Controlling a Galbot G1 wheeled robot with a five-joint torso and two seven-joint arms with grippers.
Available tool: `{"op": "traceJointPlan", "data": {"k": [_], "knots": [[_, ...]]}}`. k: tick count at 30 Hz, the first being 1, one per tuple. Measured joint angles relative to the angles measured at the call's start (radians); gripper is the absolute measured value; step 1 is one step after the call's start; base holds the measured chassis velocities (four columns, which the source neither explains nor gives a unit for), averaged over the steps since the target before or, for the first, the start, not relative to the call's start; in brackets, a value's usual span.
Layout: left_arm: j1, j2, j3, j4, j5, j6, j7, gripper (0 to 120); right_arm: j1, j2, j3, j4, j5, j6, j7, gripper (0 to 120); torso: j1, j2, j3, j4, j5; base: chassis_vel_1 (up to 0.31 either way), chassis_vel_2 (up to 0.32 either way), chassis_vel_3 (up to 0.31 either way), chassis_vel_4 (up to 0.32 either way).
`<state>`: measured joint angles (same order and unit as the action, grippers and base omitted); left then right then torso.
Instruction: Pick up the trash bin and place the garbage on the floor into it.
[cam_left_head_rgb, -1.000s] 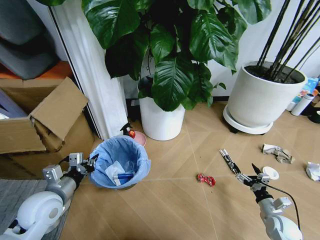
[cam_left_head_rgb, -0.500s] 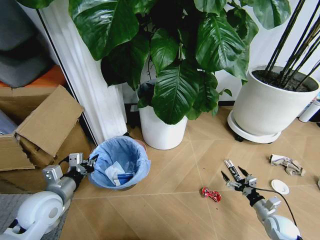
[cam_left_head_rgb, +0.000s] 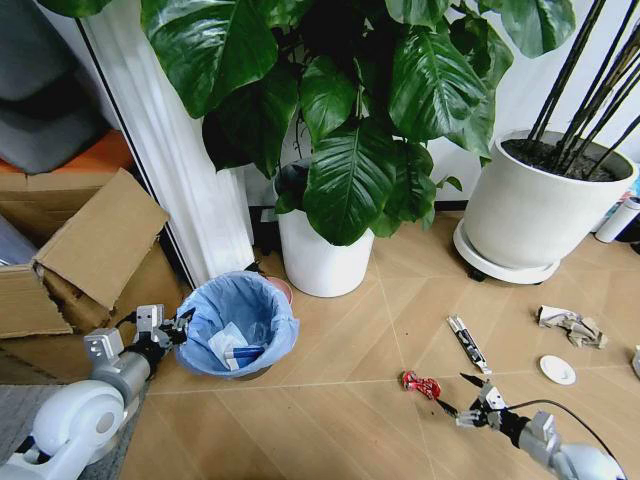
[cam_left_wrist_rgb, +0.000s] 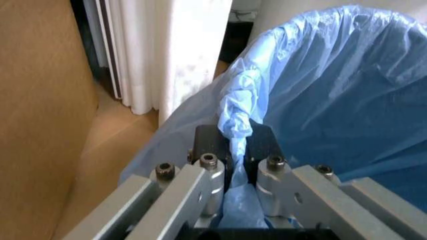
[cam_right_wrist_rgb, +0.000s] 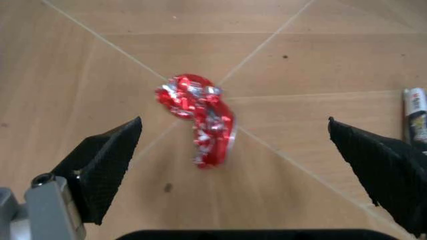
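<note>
Crinkled, glossy light-blue plastic bag (cam_left_wrist_rgb: 320, 100) lining the trash bin (cam_left_head_rgb: 238, 325), black-padded left gripper (cam_left_wrist_rgb: 237, 172) fingers pinching it; shiny crumpled red foil scrap (cam_right_wrist_rgb: 199, 116) lying on smooth matt wood floor (cam_right_wrist_rgb: 100, 75); matt brown cardboard box (cam_left_head_rgb: 95, 245) standing nearby.

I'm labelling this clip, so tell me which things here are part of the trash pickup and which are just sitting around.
Part of the job:
trash bin, rim clamped by the left gripper
red scrap, just ahead of the open right gripper
thin dark tube
grey-brown wrapper
white disc

Just lying about:
cardboard box
leafy plant's white pot
large white pot
</note>
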<state>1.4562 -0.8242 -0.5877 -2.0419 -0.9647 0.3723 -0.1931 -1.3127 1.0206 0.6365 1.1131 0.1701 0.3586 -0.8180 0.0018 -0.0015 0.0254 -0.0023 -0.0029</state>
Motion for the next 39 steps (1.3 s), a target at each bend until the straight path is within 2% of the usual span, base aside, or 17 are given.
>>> {"op": "traceJointPlan", "data": {"k": [15,26,29,30,35,37,39], "knots": [[-0.009,0.012,0.002,0.012,-0.007,-0.001,0.000,1,0.141,0.030,-0.042,-0.143,-0.026,0.002,-0.011,100,0.000,0.000,0.000,0.0000,-0.0001,0.000,0.000,0.000,0.000],[-0.019,0.022,-0.002,0.019,-0.019,-0.001,-0.005,1,0.225,0.051,-0.115,-0.226,-0.024,-0.020,-0.032,99,0.000,0.000,0.000,0.0001,-0.0003,0.000,0.000,0.000,0.000],[-0.024,0.024,-0.002,0.025,-0.023,-0.001,-0.006,1,0.252,0.069,-0.140,-0.262,-0.021,-0.034,-0.037,87,0.000,0.000,0.000,0.0001,0.0000,0.000,0.000,0.000,0.000],[-0.024,0.024,-0.002,0.025,-0.023,-0.001,-0.006,1,0.252,0.069,-0.140,-0.262,-0.021,-0.034,-0.037,87,0.000,0.000,0.000,0.0001,0.0000,0.000,0.000,0.000,0.000],[-0.028,0.028,-0.002,0.031,-0.026,0.000,-0.006,1,0.262,0.066,-0.152,-0.277,-0.018,-0.044,-0.036,65,0.000,0.000,0.000,0.0001,-0.0002,0.000,0.000,0.000,0.000],[-0.028,0.028,-0.002,0.031,-0.026,0.000,-0.006,1,0.262,0.063,-0.152,-0.278,-0.018,-0.044,-0.036,64,0.000,0.000,0.000,0.0001,-0.0002,0.000,0.000,0.000,0.000],[-0.027,0.027,-0.001,0.032,-0.026,0.000,-0.006,1,0.262,0.057,-0.151,-0.279,-0.017,-0.045,-0.037,52,0.000,0.000,0.000,0.0000,-0.0004,0.000,0.000,0.000,0.000]]}}
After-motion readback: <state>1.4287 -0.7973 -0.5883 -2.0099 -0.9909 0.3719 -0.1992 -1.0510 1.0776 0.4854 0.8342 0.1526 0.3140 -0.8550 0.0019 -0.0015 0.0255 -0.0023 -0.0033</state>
